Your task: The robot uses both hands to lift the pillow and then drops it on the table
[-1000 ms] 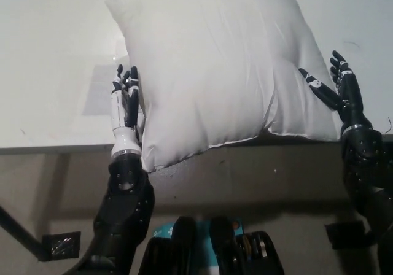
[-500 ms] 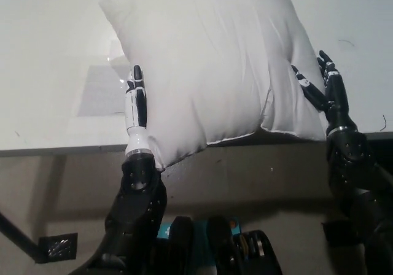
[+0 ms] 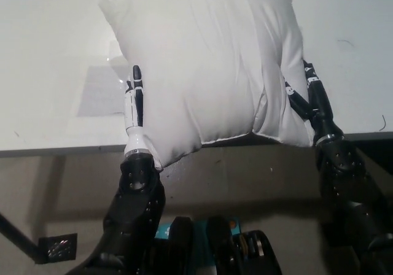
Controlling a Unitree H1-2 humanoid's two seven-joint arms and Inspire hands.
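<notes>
Bench (image 3: 49, 60): white top, extending behind and to the outer side of both hands; its front edge runs level with the wrists. A faint pale rectangle is seen on it just outside the left hand; what it is cannot be told.

Pillow (image 3: 202, 66): white, large, soft and creased, held between the two hands, its lower corners hanging over the bench's front edge. Whether it is clear of the bench or resting on it cannot be told. A second fold or lobe bulges toward the right hand. Risk, judged: being limp, it may sag and slide down from between the palms if the inward pressure is eased or uneven; a slip at one side would let it tip and fall past the bench edge to the floor rather than onto the top.

Right hand (image 3: 310, 100): black, pressed flat against the pillow's side, fingers extended and partly buried in the fabric. Some cloth lies between the thumb and the fingers, yet the hold is judged to depend on squeeze alone.

Left hand (image 3: 135, 109): white, pressed against the opposite side, fingers straight and together, pointing upward. Risk, judged: contact sits low on the pillow, so the heavy upper part may topple forward or back during the lift.
</notes>
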